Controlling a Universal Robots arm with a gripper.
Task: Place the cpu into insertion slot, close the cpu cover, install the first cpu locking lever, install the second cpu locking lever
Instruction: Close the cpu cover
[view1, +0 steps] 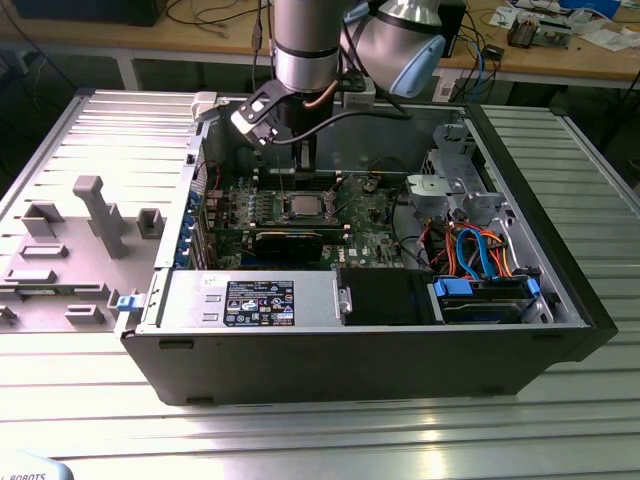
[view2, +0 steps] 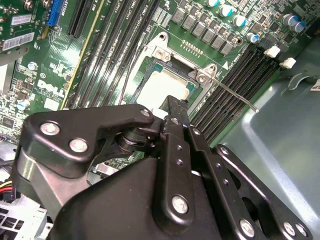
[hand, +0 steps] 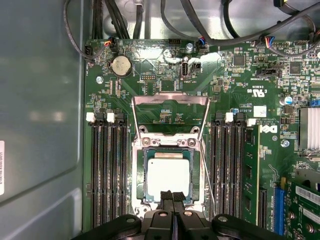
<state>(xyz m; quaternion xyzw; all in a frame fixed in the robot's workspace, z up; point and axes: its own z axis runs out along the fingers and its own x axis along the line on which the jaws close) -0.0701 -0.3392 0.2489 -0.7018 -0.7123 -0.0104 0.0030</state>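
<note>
Ribbed grey tabletop (view1: 300, 440) holds a big black PC case (view1: 350, 365) w/ its side off. The robot arm (view1: 305, 40) reaches down into it from above. A green board (hand: 170, 80) lies inside.

The cpu (hand: 169, 175) sits flat in the insertion slot (hand: 170, 144), pale face up. The fingers (hand: 166, 197) are pressed together w/ nothing seen between them. Their tips hang right by the slot's edge, on the side away from the cpu cover (hand: 170, 96), close over the cpu's rim. Can't tell if they touch it. The cover is open. It stands up from the other edge of the slot, & the board shows through its window. A thin locking lever (view2: 230, 93) sticks out on a slant from one corner of the slot.

Long black memory slots (hand: 107, 170) run along both sides of the slot, just beside it. A round silver battery (hand: 120, 65) sits past the cover. In the exterior view a black card (view1: 290, 240) lies near the slot. A box w/ a label (view1: 250, 300) sits by the case's front wall. Orange & blue wires (view1: 480, 255) bunch up at the exterior view's right.

Bare metal (hand: 40, 125) next to the board leaves some open room on that side. The case walls stand all round. Grey blocks (view1: 100, 215) stand on the tabletop at the exterior view's left, well apart from the board.
</note>
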